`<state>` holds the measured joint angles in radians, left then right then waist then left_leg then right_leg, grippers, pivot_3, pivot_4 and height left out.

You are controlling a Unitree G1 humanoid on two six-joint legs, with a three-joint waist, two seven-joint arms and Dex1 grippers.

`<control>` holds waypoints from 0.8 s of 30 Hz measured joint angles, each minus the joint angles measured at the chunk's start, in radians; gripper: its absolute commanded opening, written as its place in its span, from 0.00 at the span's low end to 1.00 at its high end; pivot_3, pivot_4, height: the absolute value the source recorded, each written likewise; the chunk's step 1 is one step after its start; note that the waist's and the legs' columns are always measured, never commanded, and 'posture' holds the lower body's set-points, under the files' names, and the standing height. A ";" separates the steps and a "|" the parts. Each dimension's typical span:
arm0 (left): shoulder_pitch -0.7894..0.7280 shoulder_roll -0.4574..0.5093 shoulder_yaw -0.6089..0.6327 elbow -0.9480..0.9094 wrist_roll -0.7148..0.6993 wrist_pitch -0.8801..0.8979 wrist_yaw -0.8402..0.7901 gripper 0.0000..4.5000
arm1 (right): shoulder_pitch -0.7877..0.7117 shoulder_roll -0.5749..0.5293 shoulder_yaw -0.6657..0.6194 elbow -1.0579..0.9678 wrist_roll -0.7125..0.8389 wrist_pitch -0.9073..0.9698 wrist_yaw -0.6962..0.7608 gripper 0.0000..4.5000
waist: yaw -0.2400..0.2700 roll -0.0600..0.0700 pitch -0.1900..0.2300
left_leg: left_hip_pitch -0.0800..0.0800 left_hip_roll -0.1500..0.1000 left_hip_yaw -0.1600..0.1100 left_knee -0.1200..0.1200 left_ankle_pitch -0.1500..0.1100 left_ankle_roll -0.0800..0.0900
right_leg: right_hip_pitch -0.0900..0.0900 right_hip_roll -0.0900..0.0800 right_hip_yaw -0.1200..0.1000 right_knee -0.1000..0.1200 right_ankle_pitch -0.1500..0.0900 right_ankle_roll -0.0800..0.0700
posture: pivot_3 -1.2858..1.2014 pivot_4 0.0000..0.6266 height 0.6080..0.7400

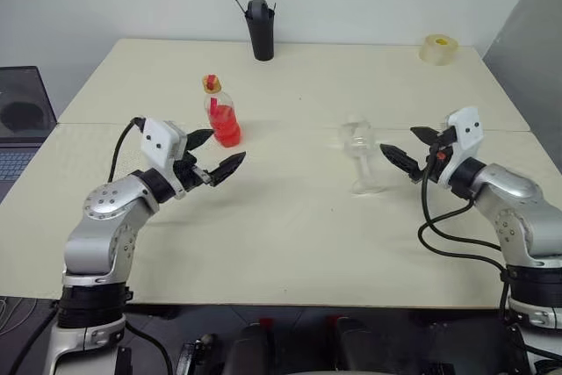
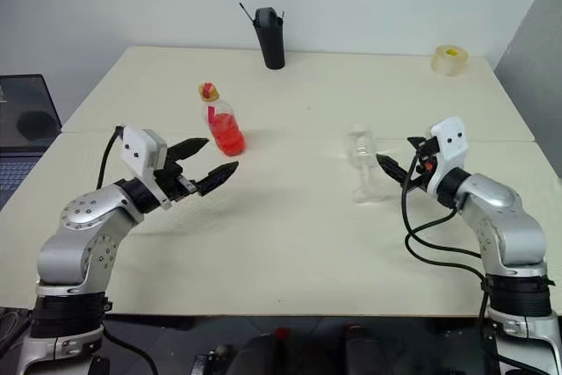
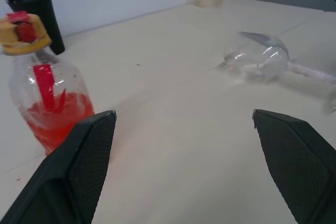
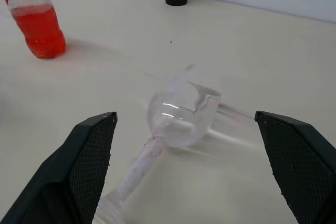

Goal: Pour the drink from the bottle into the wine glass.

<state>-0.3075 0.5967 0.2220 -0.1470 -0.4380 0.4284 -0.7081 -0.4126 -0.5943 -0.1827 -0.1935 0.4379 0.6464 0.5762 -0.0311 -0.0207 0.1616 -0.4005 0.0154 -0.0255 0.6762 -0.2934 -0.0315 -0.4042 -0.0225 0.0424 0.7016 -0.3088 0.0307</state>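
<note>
Bottle: the small clear plastic bottle (image 1: 221, 113) stood upright on the cream table (image 1: 290, 243), left of centre, with a yellow cap and a red strip showing inside.
Drink: bright red liquid (image 1: 226, 129) filled roughly the lower half of the bottle.
Wine glass: the clear stemmed glass (image 1: 360, 155) lay on its side right of centre, well apart from the bottle, and looked colourless.
Left gripper: the left gripper (image 1: 214, 154) hung above the table just in front of the bottle, fingers spread wide and holding nothing; the bottle sat just beyond one fingertip, not between the two, with no visible contact.
Right gripper: the right gripper (image 1: 411, 148) was beside the glass, fingers spread wide; in the right wrist view the bowl (image 4: 181, 114) lay in the gap between them, untouched.
Far edge: a tall black cup (image 1: 260, 30) and a roll of tape (image 1: 439, 48).
</note>
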 measured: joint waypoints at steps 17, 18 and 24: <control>-0.145 -0.104 -0.044 0.216 0.184 -0.047 0.269 0.99 | -0.105 0.093 0.143 -0.131 0.065 0.122 -0.011 1.00 | 0.001 0.000 0.000 | -0.001 0.000 -0.001 0.001 0.000 0.000 | 0.000 0.000 -0.001 0.000 0.000 0.000 | 0.52 0.24 1.00; -0.162 -0.122 -0.056 0.236 0.194 -0.047 0.285 0.99 | -0.116 0.104 0.163 -0.142 0.067 0.127 -0.013 1.00 | 0.002 0.000 0.000 | -0.001 0.000 -0.001 0.001 0.000 0.000 | 0.000 0.000 -0.001 0.000 0.000 0.000 | 0.52 0.24 1.00; -0.204 -0.168 -0.067 0.302 0.232 -0.047 0.359 0.99 | -0.119 0.123 0.189 -0.153 0.064 0.134 -0.018 1.00 | 0.002 0.000 0.000 | -0.001 -0.001 -0.001 0.001 0.000 0.000 | 0.000 -0.001 -0.001 0.000 0.000 0.000 | 0.52 0.24 1.00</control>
<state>-0.5116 0.4290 0.1546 0.1555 -0.2060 0.3816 -0.3488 -0.5314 -0.4710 0.0066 -0.3466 0.5022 0.7807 0.5584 -0.0291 -0.0209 0.1616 -0.4017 0.0145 -0.0270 0.6773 -0.2933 -0.0316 -0.4045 -0.0232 0.0410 0.7016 -0.3087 0.0309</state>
